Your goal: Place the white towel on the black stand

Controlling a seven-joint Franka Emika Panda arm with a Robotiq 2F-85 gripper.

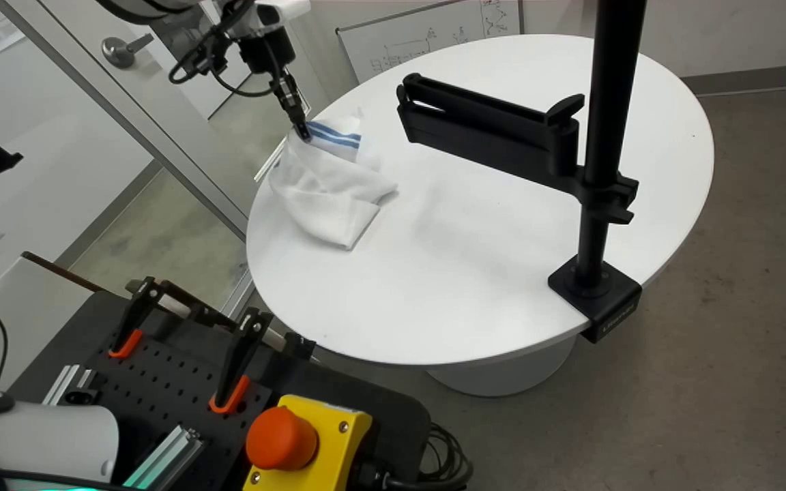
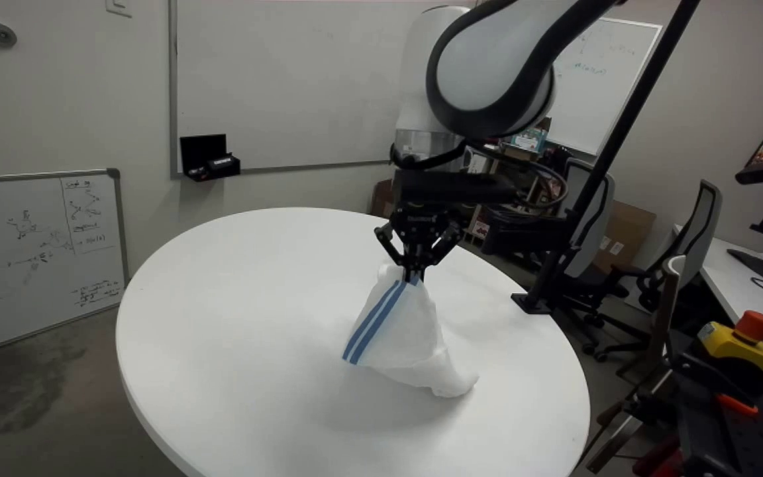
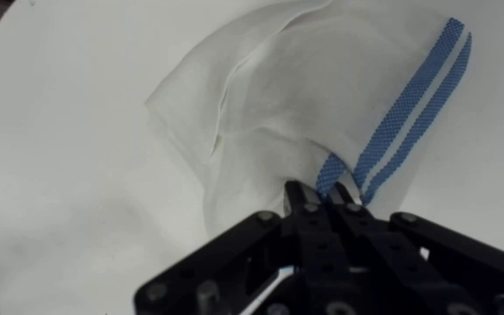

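The white towel with blue stripes (image 1: 325, 187) hangs bunched from my gripper (image 1: 303, 131) over the round table. It also shows in an exterior view (image 2: 414, 341) and in the wrist view (image 3: 274, 100). My gripper (image 2: 413, 273) is shut on a striped part of the towel; its fingertips (image 3: 320, 192) pinch the cloth. A shadow lies below the towel, and its lower part still rests on the table. The black stand has an upright pole and a horizontal folded arm (image 1: 488, 133); its pole also shows in an exterior view (image 2: 625, 122). The towel is apart from the stand.
The stand's base (image 1: 594, 290) is clamped at the edge of the white round table (image 1: 393, 307). A black cart with clamps and a yellow emergency-stop box (image 1: 328, 436) is near the table. A whiteboard (image 2: 37, 245) leans on the wall. Chairs (image 2: 693, 225) stand behind.
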